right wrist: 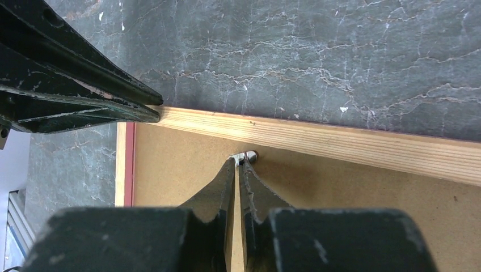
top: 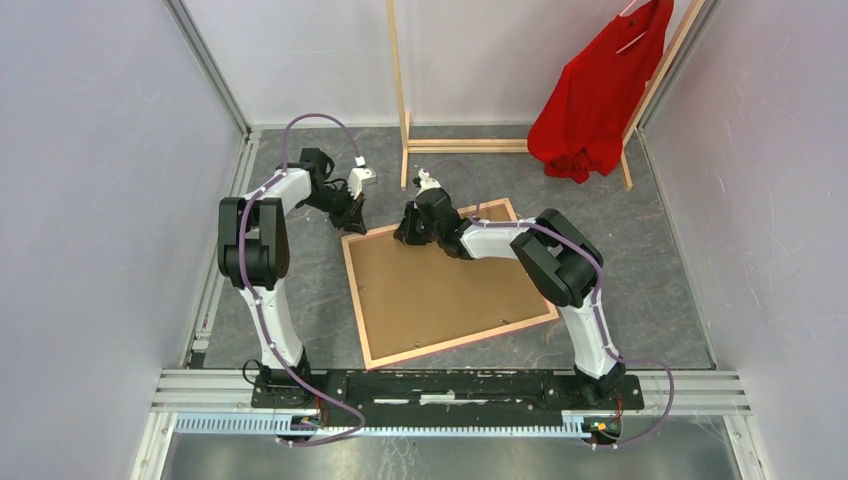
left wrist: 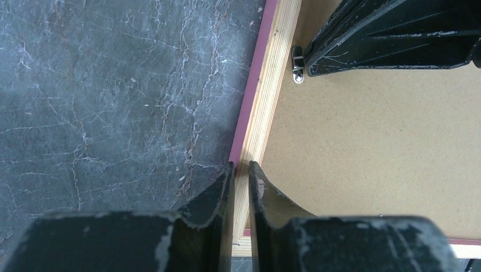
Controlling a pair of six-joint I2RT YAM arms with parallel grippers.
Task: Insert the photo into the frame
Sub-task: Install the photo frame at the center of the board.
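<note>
The frame (top: 450, 290) lies face down on the dark table, brown backing board up, with light wood edges and a pink front rim (left wrist: 249, 107). My left gripper (top: 352, 218) is at its far left corner. In the left wrist view its jaws (left wrist: 241, 164) straddle the wood rail (left wrist: 272, 73) and close on it. My right gripper (top: 408, 232) is on the far edge, its tips (right wrist: 240, 160) pinched on a small metal clip (right wrist: 249, 155) beside the rail (right wrist: 340, 141). That clip (left wrist: 298, 63) also shows in the left wrist view. The photo is out of view.
A bare-wood clothes rack (top: 400, 90) stands at the back, with a red shirt (top: 595, 95) hanging at its right end. Pale walls close in the left, right and back sides. A metal rail (top: 450, 385) runs along the near edge by the arm bases.
</note>
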